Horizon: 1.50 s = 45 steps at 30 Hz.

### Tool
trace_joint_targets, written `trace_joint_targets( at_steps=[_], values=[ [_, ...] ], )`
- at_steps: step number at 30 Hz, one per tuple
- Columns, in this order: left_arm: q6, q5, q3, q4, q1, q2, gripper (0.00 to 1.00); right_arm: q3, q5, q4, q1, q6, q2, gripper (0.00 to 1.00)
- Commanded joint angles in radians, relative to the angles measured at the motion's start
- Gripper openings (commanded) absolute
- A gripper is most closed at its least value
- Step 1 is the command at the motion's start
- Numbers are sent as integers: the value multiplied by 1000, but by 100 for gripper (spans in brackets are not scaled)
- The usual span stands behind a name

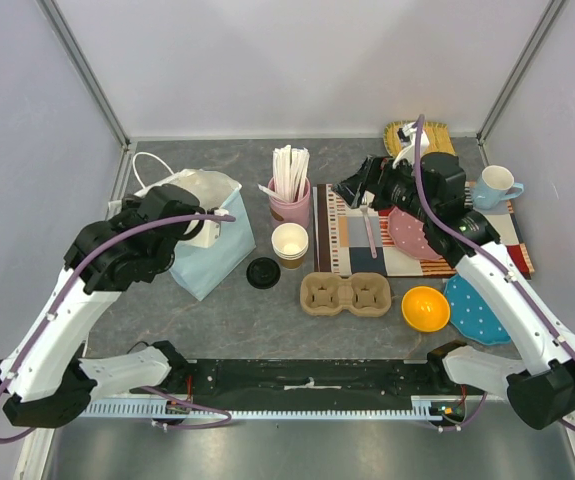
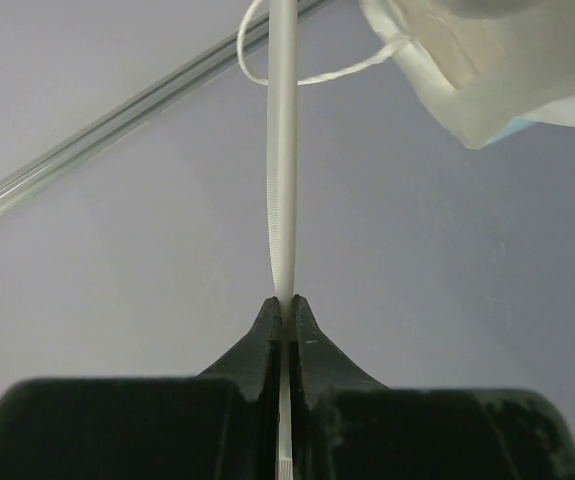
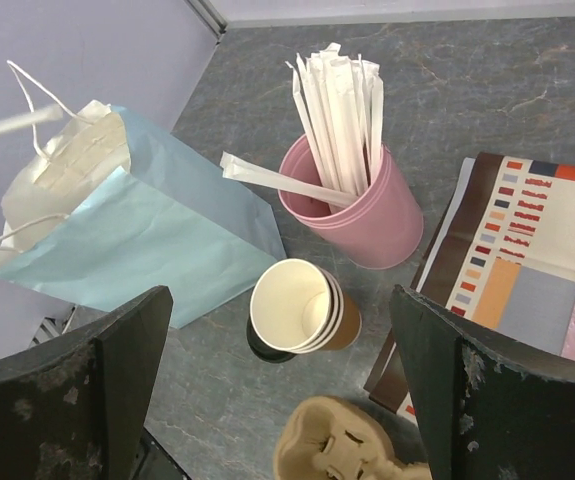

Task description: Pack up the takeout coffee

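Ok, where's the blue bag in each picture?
Top external: blue bag left of centre, left of the pink cup.
Left wrist: only its top corner, upper right.
Right wrist: at left, pink cup to its right.
Shared landmark: its white handle, near the left gripper.

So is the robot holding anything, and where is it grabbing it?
The left gripper is pinched shut on a white paper-wrapped straw, with the straw between its fingertips. The right gripper is open and holds nothing.
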Motion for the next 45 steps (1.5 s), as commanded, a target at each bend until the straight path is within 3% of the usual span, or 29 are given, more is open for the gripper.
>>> trace_joint_targets(
  at_steps=[1,18,19,20,22,23,24,25,31,35,38,41,45],
  values=[
    [-32,23,-33,-196,10,-9,2,33,-16,66,-2,30,-18,98],
    [3,185,-38,-196,31,34,3,-15,9,62,-2,16,-72,98],
    [2,193,-44,-196,31,31,7,-17,6,63,-2,16,-70,98],
    [0,199,-53,-196,31,31,32,-15,4,63,-2,16,-67,98],
    [-6,202,-55,-174,32,31,53,-11,1,63,-2,16,-61,98],
    [-3,201,-49,-160,31,33,79,-9,0,62,-2,17,-59,98],
    [2,198,-43,-150,31,31,92,-9,0,63,-2,14,-59,98],
    [3,196,-38,-142,31,36,98,-7,0,63,-2,14,-56,98],
    [20,164,-1,8,31,42,100,-6,-8,68,-2,16,-44,98],
    [40,149,60,270,31,51,100,-6,-14,71,-2,14,-39,98],
    [-26,190,132,474,33,68,99,-14,-11,68,-2,16,-41,98],
    [-239,293,227,509,41,82,99,-27,4,69,-2,17,-47,98],
    [-632,557,237,478,85,47,98,-33,27,60,-2,19,-50,98]
  ],
)
